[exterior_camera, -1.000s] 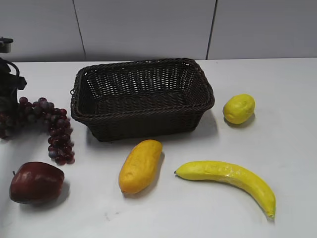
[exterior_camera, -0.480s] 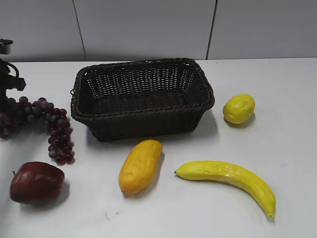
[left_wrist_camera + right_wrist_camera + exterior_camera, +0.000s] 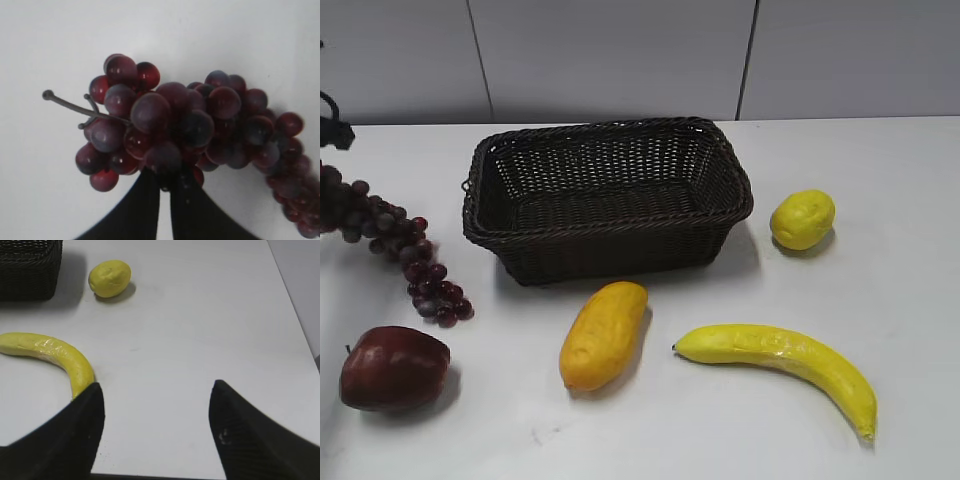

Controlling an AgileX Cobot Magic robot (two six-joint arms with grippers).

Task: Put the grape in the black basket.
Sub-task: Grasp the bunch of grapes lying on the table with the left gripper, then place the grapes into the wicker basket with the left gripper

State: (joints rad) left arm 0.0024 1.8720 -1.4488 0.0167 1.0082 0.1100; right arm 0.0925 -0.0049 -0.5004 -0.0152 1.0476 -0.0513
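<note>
Grape (image 3: 190,130): long bunch of small dark purple-red berries; in the left wrist view its stem end, with a thin forked stalk pointing left, sits right at the tips of the left hand, and the rest trails off to the lower right. In the exterior view the grape (image 3: 395,245) runs from the left edge down and to the right, the low tail close to the worktop; whether it touches I cannot tell.
Left hand (image 3: 165,182): two dark fingers drawn nearly together, pinching the underside of the bunch near the stalk.
Apple (image 3: 393,367): single large dark red fruit, nearest the camera at the left, below the tail of the bunch and apart from it.
Banana (image 3: 785,362): yellow, curved, front right on the worktop.
Orange-yellow fruit (image 3: 603,333): elongated, lying between the apple and the banana, just in front of the basket.
Right hand (image 3: 156,396): fingers spread wide, nothing between them, over bare worktop beside the banana's tip.
Black basket (image 3: 610,245): dark woven wicker, rectangular, braided rim, in the middle, to the right of the bunch.
Lemon (image 3: 802,219): small, yellow, right of the basket.
Worktop (image 3: 880,180): white, plain.
</note>
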